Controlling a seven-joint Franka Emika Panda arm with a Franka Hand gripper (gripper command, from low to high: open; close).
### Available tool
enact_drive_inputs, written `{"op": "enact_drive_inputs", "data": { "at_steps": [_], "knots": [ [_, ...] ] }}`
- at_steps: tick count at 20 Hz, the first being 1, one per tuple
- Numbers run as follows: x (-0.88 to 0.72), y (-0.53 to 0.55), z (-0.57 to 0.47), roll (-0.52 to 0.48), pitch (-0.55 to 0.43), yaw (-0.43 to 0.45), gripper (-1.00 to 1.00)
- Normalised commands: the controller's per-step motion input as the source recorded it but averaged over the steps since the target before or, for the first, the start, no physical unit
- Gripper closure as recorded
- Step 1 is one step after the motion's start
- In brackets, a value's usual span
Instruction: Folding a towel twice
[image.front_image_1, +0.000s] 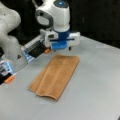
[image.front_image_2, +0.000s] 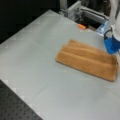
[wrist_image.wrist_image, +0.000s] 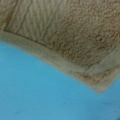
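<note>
Hovering end effector (image.front_image_1: 61, 48) beside one folded towel (image.front_image_1: 55, 75), two layers.

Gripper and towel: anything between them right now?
Nothing. In a front view the gripper hangs just above the towel's far end, only bare table around; the towel is already folded.

1. My gripper (image.front_image_1: 60, 47) shows its fingertips below its blue body in a front view.
2. In a front view my gripper (image.front_image_2: 113, 45) is cut off by the right edge.
3. The wrist view crops the towel (wrist_image.wrist_image: 75, 37) at its top and right edges.
</note>
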Motion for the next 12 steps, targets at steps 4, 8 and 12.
{"op": "enact_drive_inputs", "data": {
  "at_steps": [4,8,12],
  "knots": [
    [-0.04,0.07,0.20,0.062,0.128,0.005,-1.00],
    [0.26,0.10,0.09,-0.036,0.006,0.054,-1.00],
    [0.57,0.10,0.03,-0.101,-0.117,0.217,-1.00]
  ]
}}
